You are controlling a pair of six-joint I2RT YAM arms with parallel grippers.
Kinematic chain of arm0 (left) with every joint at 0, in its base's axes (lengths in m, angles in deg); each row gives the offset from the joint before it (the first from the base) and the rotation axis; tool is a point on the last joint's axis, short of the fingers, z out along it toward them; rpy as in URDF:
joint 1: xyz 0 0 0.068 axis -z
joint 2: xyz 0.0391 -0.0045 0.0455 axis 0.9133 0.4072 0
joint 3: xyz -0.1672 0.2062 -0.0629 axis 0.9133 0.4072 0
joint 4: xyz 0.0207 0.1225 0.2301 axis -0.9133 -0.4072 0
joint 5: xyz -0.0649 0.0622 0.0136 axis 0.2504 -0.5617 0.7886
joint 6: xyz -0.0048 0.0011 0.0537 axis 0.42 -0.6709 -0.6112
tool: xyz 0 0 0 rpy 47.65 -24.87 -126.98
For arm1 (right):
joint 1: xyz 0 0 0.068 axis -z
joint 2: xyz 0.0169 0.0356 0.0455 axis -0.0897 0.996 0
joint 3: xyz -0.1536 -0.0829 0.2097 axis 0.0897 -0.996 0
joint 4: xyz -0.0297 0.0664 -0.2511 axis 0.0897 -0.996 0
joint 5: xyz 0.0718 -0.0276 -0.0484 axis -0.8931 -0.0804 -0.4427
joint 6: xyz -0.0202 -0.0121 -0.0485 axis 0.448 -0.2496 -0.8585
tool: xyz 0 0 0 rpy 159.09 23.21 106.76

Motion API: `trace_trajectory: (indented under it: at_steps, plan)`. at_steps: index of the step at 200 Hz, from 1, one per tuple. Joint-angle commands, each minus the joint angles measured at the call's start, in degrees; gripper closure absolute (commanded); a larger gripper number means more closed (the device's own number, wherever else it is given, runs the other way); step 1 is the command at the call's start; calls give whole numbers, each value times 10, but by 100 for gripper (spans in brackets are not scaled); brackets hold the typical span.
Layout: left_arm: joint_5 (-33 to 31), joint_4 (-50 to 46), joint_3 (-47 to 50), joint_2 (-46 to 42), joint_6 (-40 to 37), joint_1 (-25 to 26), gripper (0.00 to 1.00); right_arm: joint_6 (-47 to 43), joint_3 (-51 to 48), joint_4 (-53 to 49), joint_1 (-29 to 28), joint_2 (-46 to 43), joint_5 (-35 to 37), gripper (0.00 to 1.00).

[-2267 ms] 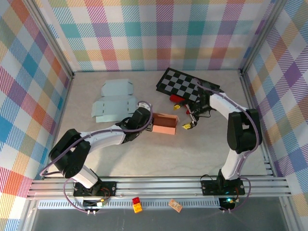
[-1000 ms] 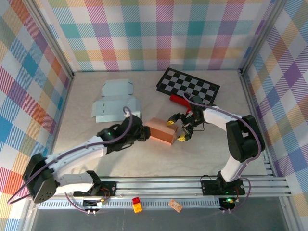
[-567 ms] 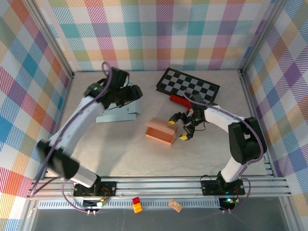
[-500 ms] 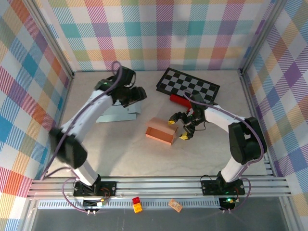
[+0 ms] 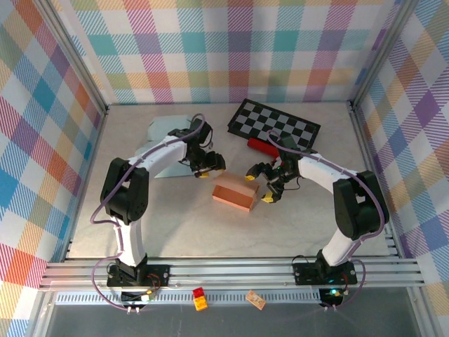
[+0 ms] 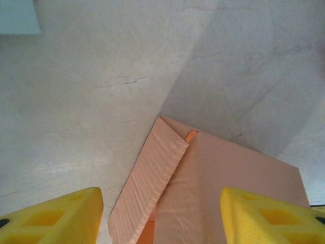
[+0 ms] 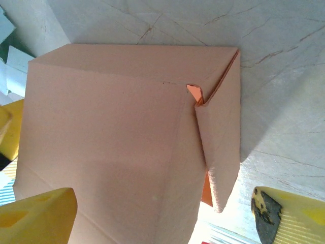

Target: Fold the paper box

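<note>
At mid-table, we flank the pink box point(image 5: 235, 193) with both claws open.
Our left gripper point(image 5: 209, 168) hovers by its far-left corner, our right gripper point(image 5: 260, 188) at its right edge; bare table point(image 5: 210, 232) lies open nearward.

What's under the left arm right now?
A light blue flat box blank lies on the table beneath it; the arm covers the blank's middle, so its full outline is hidden.
</note>
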Motion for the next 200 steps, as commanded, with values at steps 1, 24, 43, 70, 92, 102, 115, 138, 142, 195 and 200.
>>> trace_trajectory:
  at_steps: [1,24,43,70,92,102,115,138,142,195,200]
  plan:
    - [28,40,20,-27,-6,1,40,-6,0,4,-5,-5,-1,11]
    - [21,39,34,-29,-13,1,41,-7,-3,5,-5,-5,-2,12]
    - [19,43,42,-33,-14,1,41,-7,-5,5,-5,-4,-1,12]
    - [17,48,55,-40,-16,1,41,-10,-8,6,-6,-4,-2,13]
    - [16,61,74,-50,-15,1,41,-13,-12,6,-6,-4,0,16]
    - [17,67,81,-53,-14,1,41,-16,-14,5,-7,-3,0,18]
    - [20,72,89,-55,-13,1,42,-22,-16,1,-8,-2,2,20]
    - [24,89,110,-59,-7,1,42,-39,-16,-12,-8,2,9,21]
    - [25,93,115,-60,-6,1,41,-42,-16,-14,-8,3,10,22]
    - [27,109,141,-64,-3,3,42,-75,-20,-32,-12,22,29,32]
    - [26,109,141,-63,-3,4,42,-78,-20,-33,-12,25,31,33]
